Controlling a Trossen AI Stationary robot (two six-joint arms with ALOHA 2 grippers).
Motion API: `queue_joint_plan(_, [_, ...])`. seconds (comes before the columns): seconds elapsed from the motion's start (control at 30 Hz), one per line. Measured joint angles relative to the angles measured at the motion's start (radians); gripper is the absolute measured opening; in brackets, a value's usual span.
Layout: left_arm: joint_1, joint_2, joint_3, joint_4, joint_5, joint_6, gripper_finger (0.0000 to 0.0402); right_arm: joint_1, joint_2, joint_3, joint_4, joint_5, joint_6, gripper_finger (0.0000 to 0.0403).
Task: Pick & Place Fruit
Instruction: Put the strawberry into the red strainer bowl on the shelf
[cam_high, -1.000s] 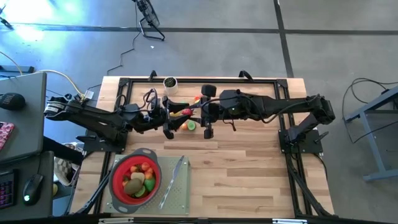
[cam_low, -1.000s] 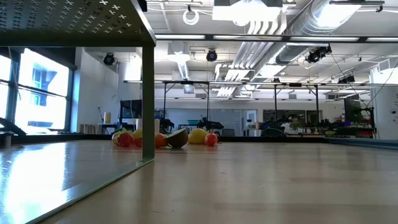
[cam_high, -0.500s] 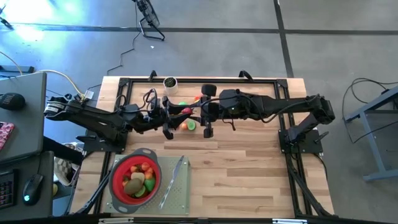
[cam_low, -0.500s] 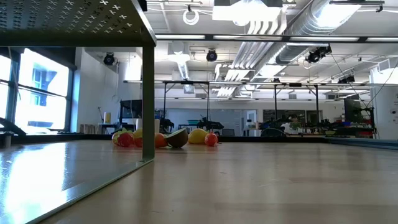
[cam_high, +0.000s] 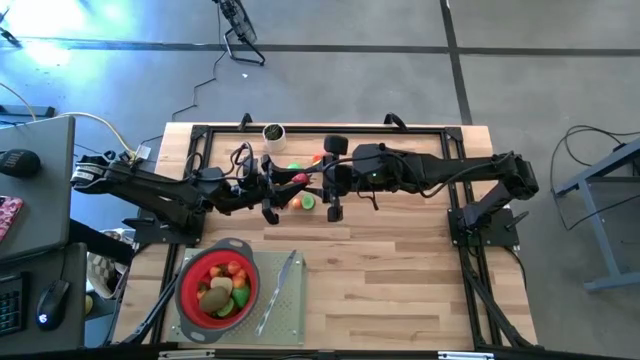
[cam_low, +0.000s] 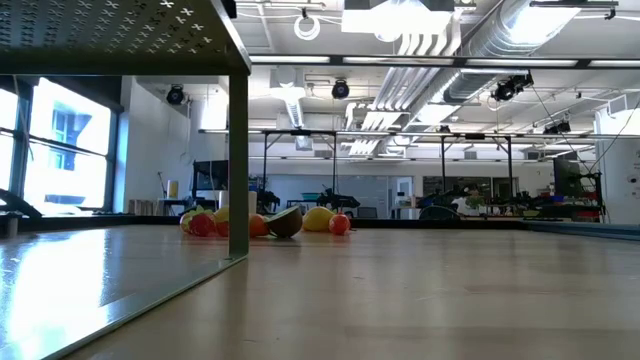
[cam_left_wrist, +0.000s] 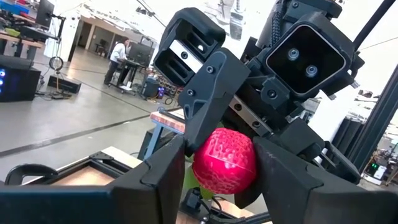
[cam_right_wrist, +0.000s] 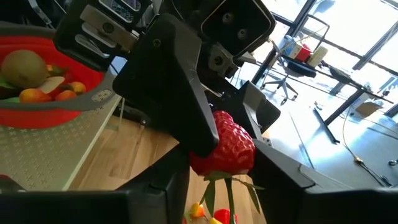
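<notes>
While both arms crowd together over the table's far half, the strawberry sits pinched between them: left gripper and right gripper each closed on it, mid-air. From above it is nearly buried under dark fingers. Loose fruit lies beneath; the red strainer waits at the near-left edge, bare wood between.

Bright, even daylight fills the room. Seen level across the counter, ceiling lamps blow out to white and windows at the left glare, laying a pale sheen on the near wood (its grain is soft, out of focus). From above, shadows under the arms are faint. Both wrist views show bleached backgrounds and blurred near fingers.
</notes>
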Motion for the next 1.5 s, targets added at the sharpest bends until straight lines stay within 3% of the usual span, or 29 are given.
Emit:
queue_joint_plan(0.2, [0.0, 0.0, 0.0, 0.0, -0.002, 0.01, 0.0154, 0.003, 0.0, 0.0, 0.004, 0.002, 0.007, 0.018])
queue_joint_plan(0.5, [0.001, -0.002, 0.0, 0.009, -0.003, 0.039, 0.0143, 0.004, -0.008, 0.0, -0.002, -0.01, 0.036, 0.0287])
queue_joint_plan(0.67, [0.0, -0.004, -0.001, 0.006, -0.009, 0.038, 0.0143, 0.003, -0.033, 0.001, -0.007, 0.029, 0.024, 0.0322])
queue_joint_plan(0.87, [0.0, -0.011, -0.001, 0.002, -0.005, 0.037, 0.0143, 0.003, -0.062, 0.0, -0.051, 0.134, -0.037, 0.0325])
queue_joint_plan(1.5, [0.0, -0.136, -0.001, -0.023, -0.01, 0.032, 0.0143, -0.104, -0.256, 0.001, -0.482, 0.126, 0.166, 0.0294])
